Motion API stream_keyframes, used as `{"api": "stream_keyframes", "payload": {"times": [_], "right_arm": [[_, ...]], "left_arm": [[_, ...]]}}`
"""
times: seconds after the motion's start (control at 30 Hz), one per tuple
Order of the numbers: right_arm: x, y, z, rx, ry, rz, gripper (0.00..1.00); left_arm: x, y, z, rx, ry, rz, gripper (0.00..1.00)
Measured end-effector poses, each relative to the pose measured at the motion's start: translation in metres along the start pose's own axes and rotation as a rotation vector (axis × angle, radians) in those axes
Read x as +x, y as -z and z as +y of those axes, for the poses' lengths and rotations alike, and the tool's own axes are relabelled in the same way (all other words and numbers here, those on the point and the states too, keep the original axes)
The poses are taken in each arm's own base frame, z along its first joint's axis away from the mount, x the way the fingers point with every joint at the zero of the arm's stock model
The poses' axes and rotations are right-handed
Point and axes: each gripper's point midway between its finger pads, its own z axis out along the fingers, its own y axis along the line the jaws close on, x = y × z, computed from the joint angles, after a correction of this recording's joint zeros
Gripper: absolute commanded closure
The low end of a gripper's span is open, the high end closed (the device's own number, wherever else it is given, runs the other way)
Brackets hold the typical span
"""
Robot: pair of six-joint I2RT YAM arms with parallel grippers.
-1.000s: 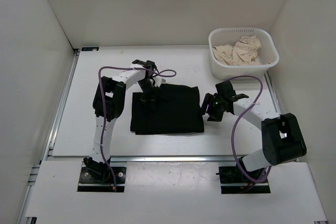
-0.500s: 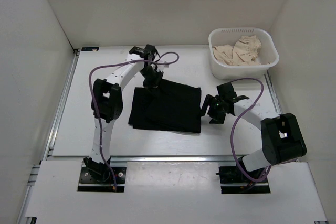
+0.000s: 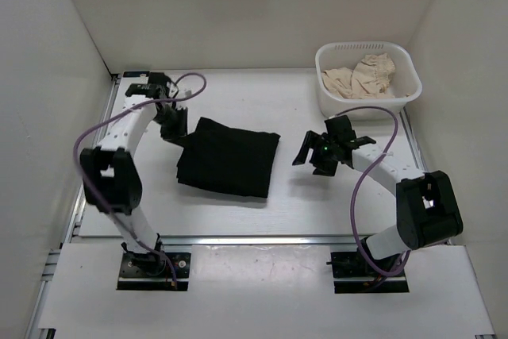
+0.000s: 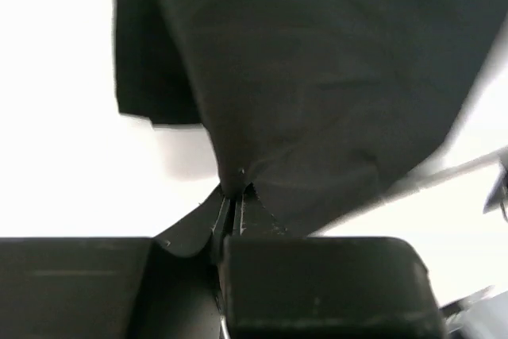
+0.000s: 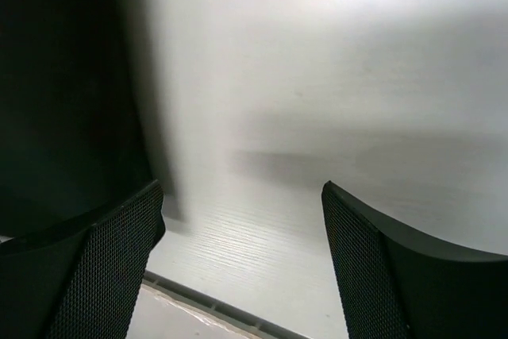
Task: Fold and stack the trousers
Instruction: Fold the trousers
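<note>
Overhead's bright and even with soft shadows, wrist views are blurry, the trousers (image 4: 317, 77) just flat black.

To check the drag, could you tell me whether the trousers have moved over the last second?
Yes: the trousers slid left, farther from the basket.

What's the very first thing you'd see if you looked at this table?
The big black trousers, folded into a dark square in the middle of the white table, jump out first; the left pincer pinches their far left corner. Next comes the white basket in the far right corner, with a crumpled beige cloth inside. The right pincer hangs open just right of the trousers, holding nothing.
</note>
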Motion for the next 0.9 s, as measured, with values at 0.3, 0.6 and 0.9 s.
{"api": "stream_keyframes", "payload": {"times": [0.3, 0.6, 0.9], "right_arm": [[-0.014, -0.004, 0.042, -0.065, 0.075, -0.023, 0.14], [0.002, -0.026, 0.065, -0.132, 0.108, 0.065, 0.14], [0.007, -0.042, 0.074, -0.146, 0.106, 0.112, 0.14]], "left_arm": [[0.036, -0.118, 0.078, -0.016, 0.202, 0.238, 0.86], [-0.011, -0.087, 0.069, -0.032, 0.127, 0.054, 0.86], [-0.102, -0.016, -0.003, -0.055, -0.104, -0.226, 0.86]]}}
